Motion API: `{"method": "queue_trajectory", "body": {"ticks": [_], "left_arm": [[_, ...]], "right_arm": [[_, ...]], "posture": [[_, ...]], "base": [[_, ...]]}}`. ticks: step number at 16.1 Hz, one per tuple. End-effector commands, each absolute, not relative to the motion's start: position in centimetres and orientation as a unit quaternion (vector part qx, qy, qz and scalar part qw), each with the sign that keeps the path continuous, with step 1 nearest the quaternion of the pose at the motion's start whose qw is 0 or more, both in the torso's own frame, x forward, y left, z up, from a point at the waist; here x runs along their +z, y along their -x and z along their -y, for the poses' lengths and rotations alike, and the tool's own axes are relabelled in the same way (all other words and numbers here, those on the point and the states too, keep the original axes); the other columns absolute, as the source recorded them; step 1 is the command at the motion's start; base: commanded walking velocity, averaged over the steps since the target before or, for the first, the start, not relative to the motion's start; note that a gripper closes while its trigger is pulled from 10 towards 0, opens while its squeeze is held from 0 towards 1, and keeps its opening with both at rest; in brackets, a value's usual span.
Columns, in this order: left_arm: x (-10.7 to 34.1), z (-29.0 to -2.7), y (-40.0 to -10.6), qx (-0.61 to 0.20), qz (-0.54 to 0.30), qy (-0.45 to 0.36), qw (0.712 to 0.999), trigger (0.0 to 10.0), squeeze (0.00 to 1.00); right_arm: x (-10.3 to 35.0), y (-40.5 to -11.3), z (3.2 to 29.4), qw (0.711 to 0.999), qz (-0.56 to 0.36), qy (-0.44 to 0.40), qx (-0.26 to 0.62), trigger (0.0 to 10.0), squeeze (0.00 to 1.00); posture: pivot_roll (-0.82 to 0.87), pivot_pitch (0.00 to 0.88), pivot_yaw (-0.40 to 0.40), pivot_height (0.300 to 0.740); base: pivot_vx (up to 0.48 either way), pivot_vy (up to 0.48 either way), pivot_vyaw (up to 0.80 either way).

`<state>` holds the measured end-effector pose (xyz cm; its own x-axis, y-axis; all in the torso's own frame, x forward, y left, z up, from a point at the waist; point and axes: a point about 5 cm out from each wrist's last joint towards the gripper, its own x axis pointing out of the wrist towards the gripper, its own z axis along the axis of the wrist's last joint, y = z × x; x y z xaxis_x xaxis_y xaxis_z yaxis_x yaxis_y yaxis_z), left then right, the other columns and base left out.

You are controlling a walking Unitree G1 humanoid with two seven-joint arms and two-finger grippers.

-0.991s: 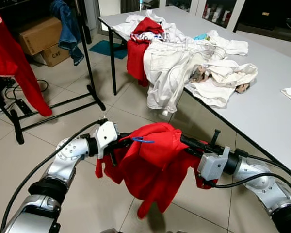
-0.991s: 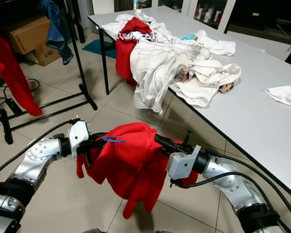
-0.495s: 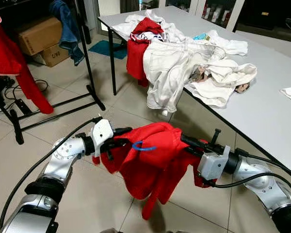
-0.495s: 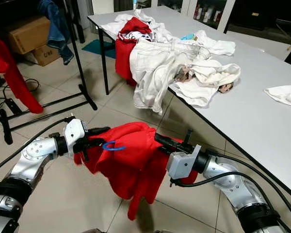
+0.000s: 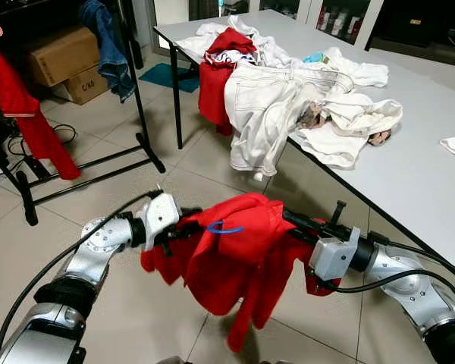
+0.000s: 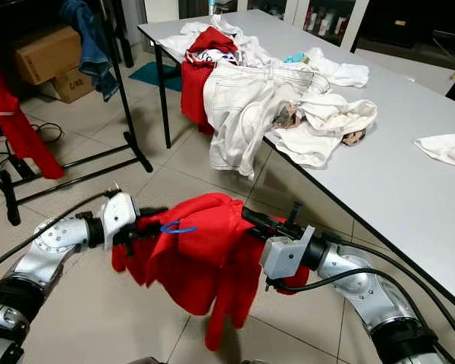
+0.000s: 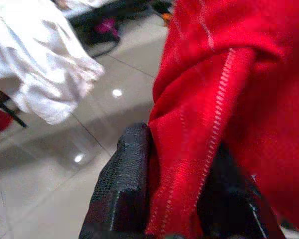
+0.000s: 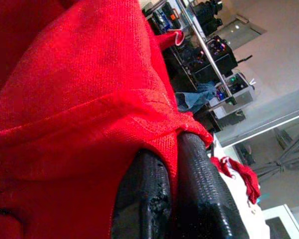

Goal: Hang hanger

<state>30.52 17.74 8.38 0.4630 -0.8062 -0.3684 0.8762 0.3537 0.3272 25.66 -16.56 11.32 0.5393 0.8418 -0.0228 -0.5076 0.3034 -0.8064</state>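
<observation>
Hanging between both arms above the tiled floor (image 5: 121,318), a red shirt (image 5: 235,258) stretches roughly level from side to side in the left eye view, its loose ends drooping down; a blue hanger hook (image 5: 224,227) pokes out on top near its middle, curling toward the left gripper (image 5: 183,218), which stands open around the cloth's left edge; the right gripper (image 5: 299,222) is buried in the cloth's right side. Two boxes (image 5: 64,61) sit on the floor by a black rack (image 5: 136,91); whether anything is in them cannot be told; jeans (image 5: 110,45) and a second red garment (image 5: 26,114) hang from the rack.

From the right eye view, a grey desk (image 6: 379,182) carries a heap of white and red clothes (image 6: 265,98) spilling over its near-left edge; a white cloth (image 6: 444,148) lies at the right edge.

Seen by the left wrist, two black fingers (image 7: 122,194) stand apart with a red seam between them.

Seen by the right wrist, two fingers (image 8: 199,189) press nearly together with a red fold nipped between them.
</observation>
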Motion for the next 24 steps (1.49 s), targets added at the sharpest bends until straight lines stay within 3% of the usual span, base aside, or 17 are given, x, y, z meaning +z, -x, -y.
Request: {"method": "queue_trajectory", "body": {"ticks": [1, 3, 4, 5, 9, 17, 24], "left_arm": [[7.7, -17.6, -30.1, -0.532, -0.105, -0.243, 0.804, 10.0, 0.00], [7.8, -17.6, -30.0, -0.544, -0.110, -0.231, 0.799, 10.0, 0.00], [7.9, -17.5, -29.9, -0.555, -0.114, -0.226, 0.793, 7.2, 0.00], [8.0, -17.5, -29.8, -0.563, -0.115, -0.224, 0.787, 0.0, 0.00], [8.3, -17.4, -29.2, -0.596, -0.115, -0.211, 0.766, 0.0, 0.00], [8.6, -17.2, -29.0, -0.609, -0.113, -0.201, 0.759, 0.0, 0.00], [8.8, -17.3, -28.9, -0.615, -0.115, -0.214, 0.750, 0.0, 0.00]], "right_arm": [[13.7, -26.1, 16.4, 0.782, 0.264, 0.393, 0.404, 10.0, 0.00], [13.8, -26.1, 16.3, 0.777, 0.268, 0.400, 0.406, 10.0, 0.00], [13.9, -26.0, 16.3, 0.766, 0.273, 0.412, 0.411, 10.0, 0.00], [14.0, -26.0, 16.2, 0.755, 0.279, 0.424, 0.415, 10.0, 0.00], [14.1, -25.8, 15.8, 0.743, 0.288, 0.433, 0.421, 10.0, 0.00], [14.0, -25.8, 15.9, 0.736, 0.288, 0.441, 0.426, 10.0, 0.00], [12.3, -23.8, 16.8, 0.668, 0.247, 0.478, 0.514, 10.0, 0.00]], "posture": [[-0.03, 0.000, -0.008, 0.740], [-0.03, 0.000, -0.010, 0.740], [-0.03, 0.000, -0.009, 0.740], [-0.03, 0.000, -0.009, 0.740], [-0.03, 0.000, -0.008, 0.740], [-0.03, 0.000, -0.013, 0.740], [-0.02, 0.000, -0.016, 0.740]], "base": [[0.000, 0.000, 0.00], [0.000, 0.000, 0.00], [0.000, 0.000, 0.00], [0.000, 0.000, 0.00], [0.000, 0.000, 0.00], [0.000, 0.000, 0.00], [0.000, 0.000, 0.00]]}}
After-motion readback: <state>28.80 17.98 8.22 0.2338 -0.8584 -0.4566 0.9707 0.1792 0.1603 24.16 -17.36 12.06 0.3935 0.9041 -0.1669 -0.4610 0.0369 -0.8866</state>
